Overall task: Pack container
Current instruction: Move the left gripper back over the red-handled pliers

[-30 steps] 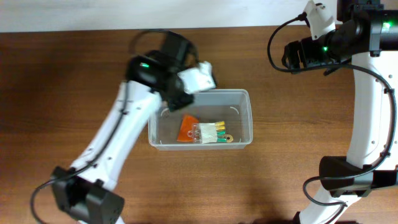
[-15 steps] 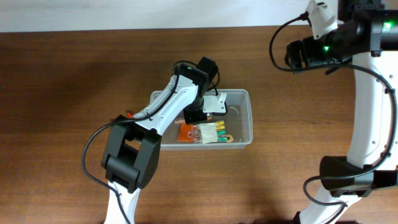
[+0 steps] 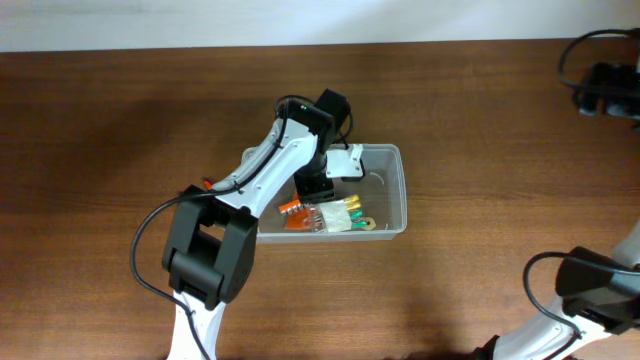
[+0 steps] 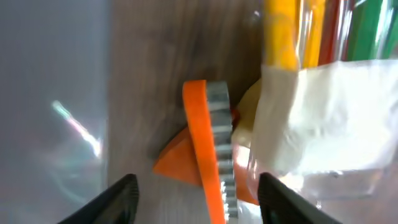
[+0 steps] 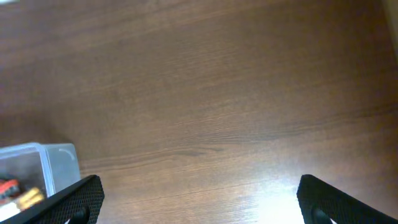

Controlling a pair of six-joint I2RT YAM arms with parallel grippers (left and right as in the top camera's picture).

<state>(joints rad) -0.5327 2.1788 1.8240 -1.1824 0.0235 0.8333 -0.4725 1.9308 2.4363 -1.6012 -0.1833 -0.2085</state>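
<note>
Left wrist: your left gripper (image 4: 198,191) straddles the orange tool (image 4: 204,124) in the container (image 3: 403,195), fingers spread
Closing crooked could snag the packet (image 4: 323,112) on its right; right gripper (image 5: 199,196) also spread

1 container (image 3: 403,196), 1 orange tool (image 3: 292,211), 1 clear pkt (image 3: 338,212), 2 arms (image 3: 262,172)

left arm (image 3: 262,172) hides the container's (image 3: 402,196) left end; right arm (image 3: 606,86) runs off the edge

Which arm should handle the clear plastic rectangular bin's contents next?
Left: the left gripper, open, hangs inside the clear bin over the orange toothed piece; the right gripper faces wooden table beside it.
</note>
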